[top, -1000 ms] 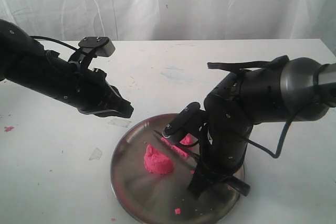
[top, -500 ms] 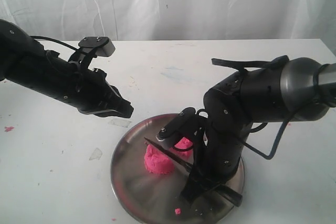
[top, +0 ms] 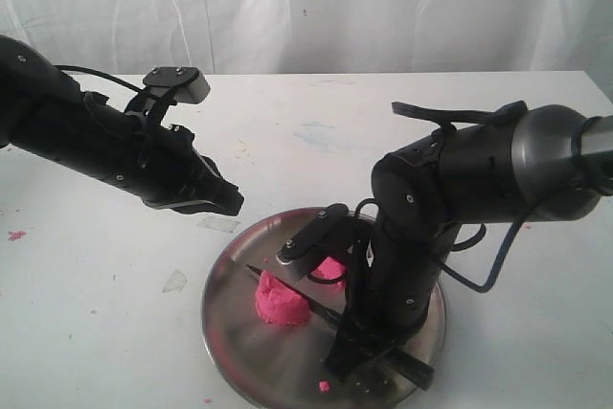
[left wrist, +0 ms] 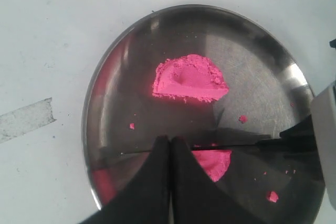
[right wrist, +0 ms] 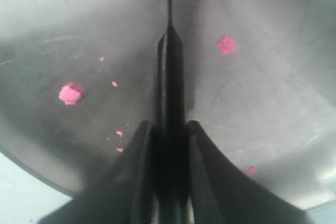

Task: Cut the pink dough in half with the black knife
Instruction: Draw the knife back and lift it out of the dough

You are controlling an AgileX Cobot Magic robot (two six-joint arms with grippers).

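Black knife (right wrist: 169, 77) clamped between right gripper (right wrist: 169, 129) fingers (right wrist: 140, 156) above crumb-strewn steel plate (right wrist: 79, 35).

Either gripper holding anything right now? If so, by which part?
The right gripper is shut on the black knife, gripping it by the handle, with the blade pointing out over the steel plate. The left gripper is shut and holds nothing.

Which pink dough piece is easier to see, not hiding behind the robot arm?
The dough half in the open on the steel plate, this side of the black knife. The other half beyond the blade is partly hidden by the right arm.
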